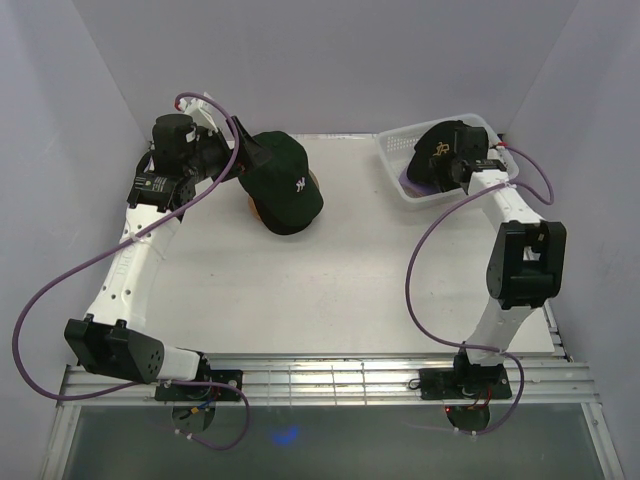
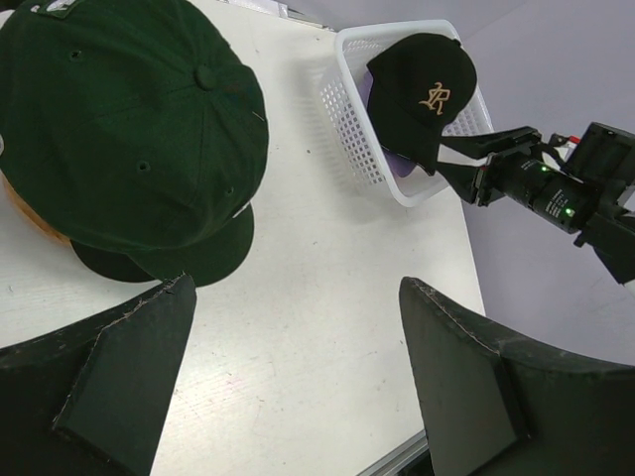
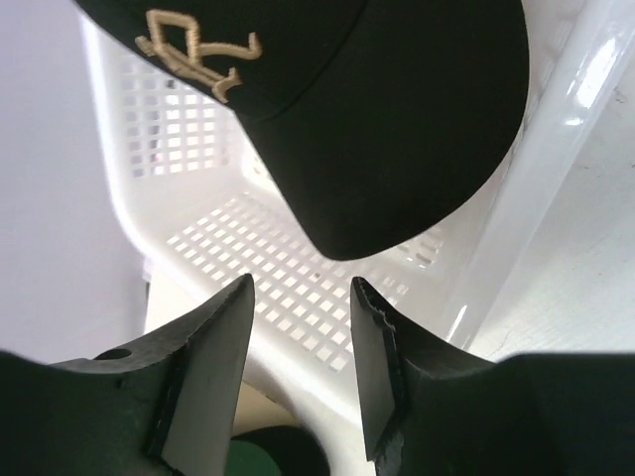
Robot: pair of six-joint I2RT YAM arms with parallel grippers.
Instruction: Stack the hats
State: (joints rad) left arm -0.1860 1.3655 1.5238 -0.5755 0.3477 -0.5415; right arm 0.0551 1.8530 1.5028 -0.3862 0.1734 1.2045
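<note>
1. Inside white mesh basket (image 2: 347, 119): black cap (image 1: 438, 150) with gold logo, lying on top, brim pointing at right gripper (image 3: 298, 362).
2. Under it, same basket: sliver of lavender cap (image 2: 395, 164), mostly covered.
3. Right gripper sits at basket's near side, tips over the mesh floor. Fingers part-way apart, nothing between them. Black brim just ahead of the tips; touching or not, cannot tell.
4. Well apart from basket, to its left in top view: dark green cap (image 1: 283, 180) with white logo, crown up.
5. Rests on other stacked caps (image 1: 254, 209), an orange edge of one showing under the cap.
6. Second dark brim (image 2: 99, 263) peeks out below the green brim; rest of that cap hidden.
7. Left gripper (image 2: 298, 382) just beside green cap, on the side away from basket. Fingers spread wide, gripping nothing.
</note>
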